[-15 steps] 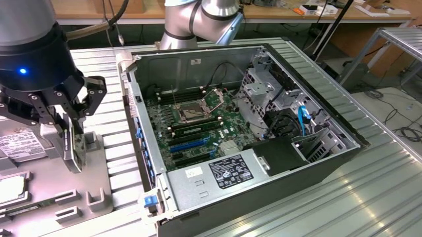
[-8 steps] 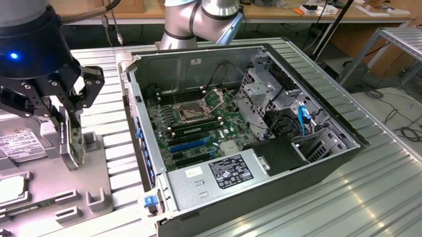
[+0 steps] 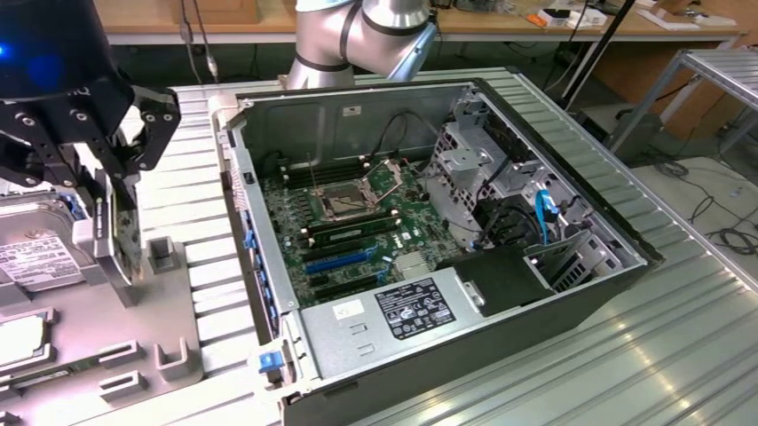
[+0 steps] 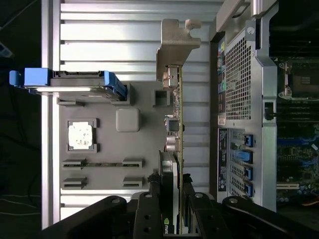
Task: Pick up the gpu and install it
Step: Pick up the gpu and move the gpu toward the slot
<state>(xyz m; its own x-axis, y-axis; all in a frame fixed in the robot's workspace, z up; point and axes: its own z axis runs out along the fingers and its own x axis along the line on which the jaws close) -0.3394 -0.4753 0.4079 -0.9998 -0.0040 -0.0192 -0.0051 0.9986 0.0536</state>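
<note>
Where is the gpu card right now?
The gpu stands on edge at the exterior view's left, held by the gripper at the gray parts tray, just beside the open computer case.

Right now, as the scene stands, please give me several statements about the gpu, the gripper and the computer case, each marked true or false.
1. The gripper has its fingers on both sides of the gpu. True.
2. The gpu is already seated on the motherboard. False: it stands on its edge outside the computer case, over the grey tray.
3. The computer case lies open, so the motherboard can be seen. True.
4. The hard drive with the white label lies inside the case. False: it lies outside the case, at the exterior view's left, beside the gripper.
</note>
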